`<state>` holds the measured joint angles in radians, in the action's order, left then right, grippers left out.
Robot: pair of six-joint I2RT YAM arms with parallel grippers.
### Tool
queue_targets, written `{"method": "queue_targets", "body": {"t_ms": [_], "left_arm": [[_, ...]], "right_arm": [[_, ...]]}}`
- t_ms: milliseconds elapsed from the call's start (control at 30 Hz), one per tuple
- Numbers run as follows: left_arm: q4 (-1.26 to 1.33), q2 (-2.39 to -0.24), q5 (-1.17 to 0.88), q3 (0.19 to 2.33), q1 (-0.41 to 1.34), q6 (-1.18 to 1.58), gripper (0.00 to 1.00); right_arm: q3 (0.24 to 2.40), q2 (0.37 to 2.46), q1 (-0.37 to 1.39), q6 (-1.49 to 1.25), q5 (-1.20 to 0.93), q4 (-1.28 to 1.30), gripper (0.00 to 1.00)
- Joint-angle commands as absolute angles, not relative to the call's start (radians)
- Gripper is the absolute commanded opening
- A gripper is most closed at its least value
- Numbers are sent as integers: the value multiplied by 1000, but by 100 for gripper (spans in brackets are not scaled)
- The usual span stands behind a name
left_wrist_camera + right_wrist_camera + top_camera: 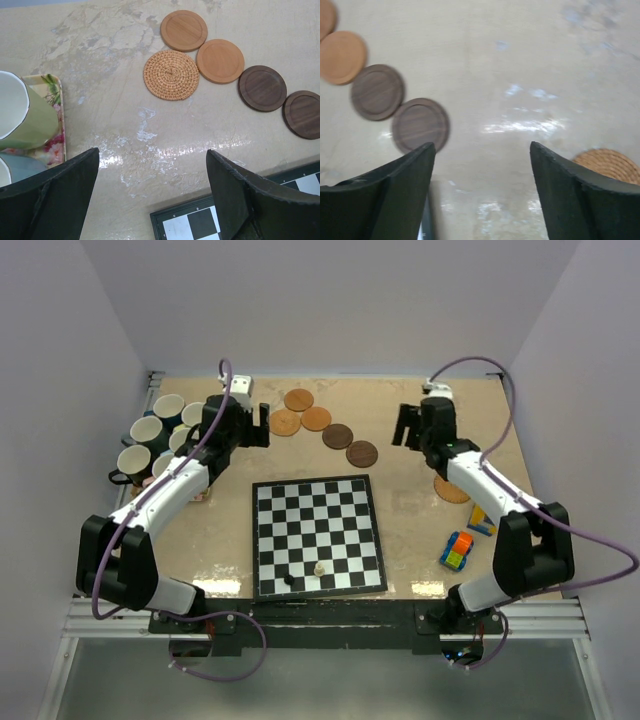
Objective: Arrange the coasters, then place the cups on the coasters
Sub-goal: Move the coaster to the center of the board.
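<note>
Five coasters lie flat on the table [400, 390] in a chain. Its long axis runs diagonally from far left to near right in the top view. At the far end are a light wooden coaster [298, 399], a woven coaster [285, 422] and another light one [316, 418]. Two dark coasters [338, 436] follow, ending just beyond the chessboard [318, 535]. A second woven coaster [452, 490] lies well apart, partly under the right arm.

The cups [168, 407] stand upright, mouths up, crowded on the floral mat [47, 82] at far left. Most of their handle directions cannot be told.

The left gripper [152, 152] hangs released and empty, just to the left of the first woven coaster. The right gripper [482, 145] is also spread and empty, to the right of the dark pair.
</note>
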<state>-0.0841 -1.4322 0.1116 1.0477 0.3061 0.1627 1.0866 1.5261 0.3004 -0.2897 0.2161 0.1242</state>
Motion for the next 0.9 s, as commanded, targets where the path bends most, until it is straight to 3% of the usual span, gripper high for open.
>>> {"method": "queue_targets", "body": {"t_ms": [0, 400, 867], "left_arm": [[-34, -1365, 103, 1035, 307, 166, 92], [-23, -1328, 83, 1019, 307, 179, 92], [-18, -1321, 77, 1017, 307, 183, 92]], "right_arm": [[961, 1470, 131, -354, 193, 141, 73], [874, 1556, -38, -394, 199, 104, 47], [822, 1577, -54, -419, 235, 89, 43]]}}
